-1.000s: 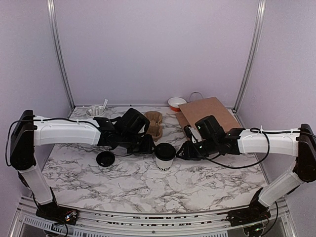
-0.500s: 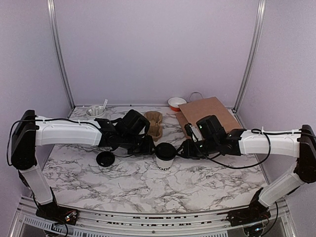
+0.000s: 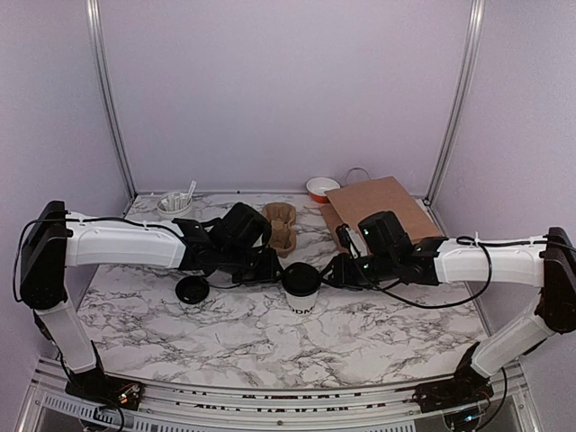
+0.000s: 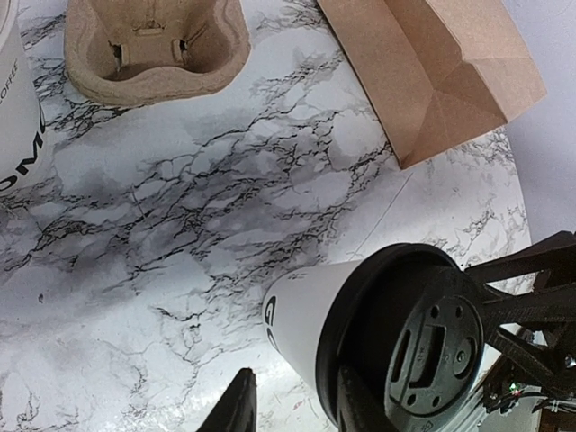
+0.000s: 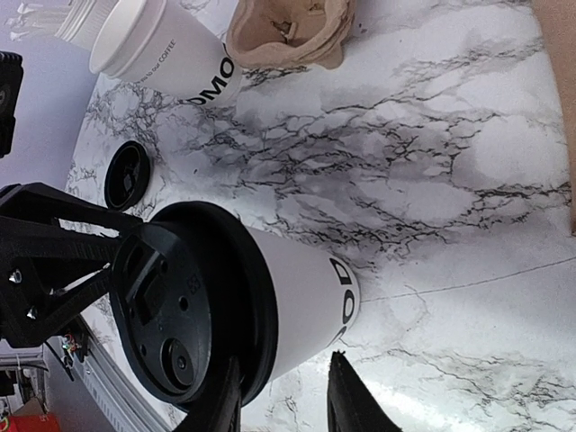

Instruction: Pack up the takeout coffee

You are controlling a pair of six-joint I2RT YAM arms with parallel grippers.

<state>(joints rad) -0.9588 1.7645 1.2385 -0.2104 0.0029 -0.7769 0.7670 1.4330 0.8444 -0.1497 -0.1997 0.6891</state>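
Centre ground of the top view is taken by the coffee cup, which is stood upright on the table with its black lid fitted and dark lettering shown near its base. It is flanked by 2 grippers: the left gripper is set at the lid's left edge and the right gripper at its right edge.

In the left wrist view, the left gripper's fingers are seen partly spread at the bottom of the frame, with the lid's rim set between them. 1 finger is overlapped with the lid's top, and a strip of table is shown between the other finger and the cup's white wall. No clamp on the cup is shown. Whether the lid is touched cannot be told.

The same is seen in the right wrist view, where the right gripper's fingers are partly spread astride the rim, with a gap shown on the wall side.

At the upper left of that view, a second cup without a lid is stood beside the pulp tray, and a loose lid is laid flat at the left. A paper bag is laid at the upper right of the top view.
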